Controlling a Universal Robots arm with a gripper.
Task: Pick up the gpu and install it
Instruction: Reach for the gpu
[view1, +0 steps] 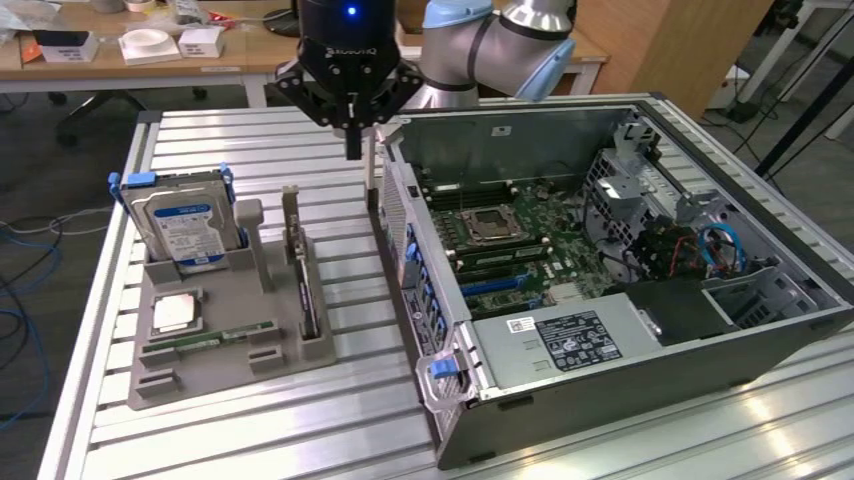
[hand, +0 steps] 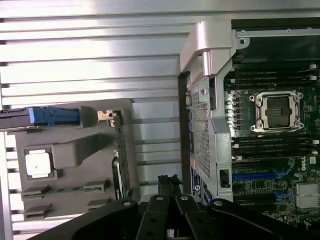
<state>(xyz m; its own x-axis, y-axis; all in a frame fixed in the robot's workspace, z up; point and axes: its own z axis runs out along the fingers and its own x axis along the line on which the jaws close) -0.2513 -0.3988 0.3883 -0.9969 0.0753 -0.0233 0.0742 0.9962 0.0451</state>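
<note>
GPU (view1: 302, 275) stands on edge in the right-hand slot of the grey holder (view1: 227, 345), its metal bracket at the far end, untouched. The gripper (view1: 352, 150) hangs above the table's far side with its fingers pressed together and nothing seen between them. It is poised over the strip of bare slatted table (view1: 240, 135) that runs between the holder and the open computer case (view1: 601, 390).

That strip is narrow. The case's perforated rear wall rises just beside the gripper on the exterior view's right, and the GPU's top edge lies lower, nearer and to the left. The room above the card is open.

Further left in the holder stands a blue-handled hard drive (view1: 187, 225), upright. A processor chip (view1: 174, 312) lies flat and a memory stick (view1: 214, 338) stands on its long edge nearer the front.

The wrist view looks straight down past the gripper (hand: 168, 184) and shows the GPU (hand: 119, 155) as a thin dark line with its bracket tab. It also shows the bare processor socket (hand: 277, 111) inside the case. The exterior view adds the case's full depth, its blue cables and the grey arm behind.
</note>
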